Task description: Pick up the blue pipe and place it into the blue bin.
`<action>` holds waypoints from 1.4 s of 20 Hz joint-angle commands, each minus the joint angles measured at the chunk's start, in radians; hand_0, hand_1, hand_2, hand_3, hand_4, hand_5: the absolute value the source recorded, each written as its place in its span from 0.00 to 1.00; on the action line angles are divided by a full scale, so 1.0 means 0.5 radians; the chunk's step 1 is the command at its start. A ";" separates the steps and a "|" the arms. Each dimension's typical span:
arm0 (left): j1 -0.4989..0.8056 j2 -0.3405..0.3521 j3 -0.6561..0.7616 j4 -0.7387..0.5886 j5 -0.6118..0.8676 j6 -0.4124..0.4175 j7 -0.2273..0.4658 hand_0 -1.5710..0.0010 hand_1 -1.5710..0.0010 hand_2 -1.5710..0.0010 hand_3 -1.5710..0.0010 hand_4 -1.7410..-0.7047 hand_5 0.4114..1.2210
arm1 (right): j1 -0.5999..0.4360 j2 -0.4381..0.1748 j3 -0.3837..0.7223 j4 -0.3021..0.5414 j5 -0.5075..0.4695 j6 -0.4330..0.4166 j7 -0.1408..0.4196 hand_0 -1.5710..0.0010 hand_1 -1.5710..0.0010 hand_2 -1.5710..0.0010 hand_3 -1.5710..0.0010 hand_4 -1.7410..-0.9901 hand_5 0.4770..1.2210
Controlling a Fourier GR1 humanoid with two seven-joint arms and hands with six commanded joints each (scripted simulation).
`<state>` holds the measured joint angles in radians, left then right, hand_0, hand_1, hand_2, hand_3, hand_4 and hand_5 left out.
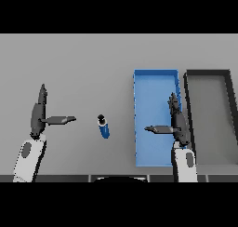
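— The blue pipe [104, 127] lies on the grey counter [83, 63], untouched, between the two hands and just left of the blue bin [137, 123]. So the pick-up hasn't begun, I'd say.

— Agreed. The left hand [38, 113] hangs well to the pipe's left, fingers straight, thumb stuck out towards it, holding nothing.

— And the right hand [178, 123] hovers over the bin's right wall, fingers spread too, beside the dark bin [188, 105] further right.

— Next, one hand must reach across, come down over the pipe and close round it. The right one looks handier for the drop afterwards.
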<state>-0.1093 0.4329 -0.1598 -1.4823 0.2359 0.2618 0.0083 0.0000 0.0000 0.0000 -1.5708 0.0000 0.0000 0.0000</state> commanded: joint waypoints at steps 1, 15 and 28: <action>-0.001 -0.002 0.000 -0.001 -0.001 0.002 -0.008 1.00 1.00 1.00 1.00 0.54 0.24 | 0.000 -0.001 -0.002 0.000 -0.002 -0.001 0.000 1.00 1.00 1.00 1.00 0.65 0.16; 0.142 0.383 -0.127 -0.031 0.074 -0.752 -0.325 1.00 1.00 1.00 1.00 0.56 0.24 | 0.258 -0.293 0.195 -0.245 0.321 0.130 -0.100 1.00 1.00 1.00 1.00 0.69 0.16; 0.137 0.255 -0.602 -0.316 -0.093 -1.025 -0.052 1.00 1.00 1.00 1.00 0.52 0.09 | 0.232 -0.290 0.210 -0.240 0.291 0.179 -0.124 1.00 1.00 1.00 1.00 0.59 0.23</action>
<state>-0.0408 0.5592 -0.4615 -1.6405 0.1893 -0.2508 -0.0176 0.1161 -0.1452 0.1050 -1.6906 0.1457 0.0895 -0.0607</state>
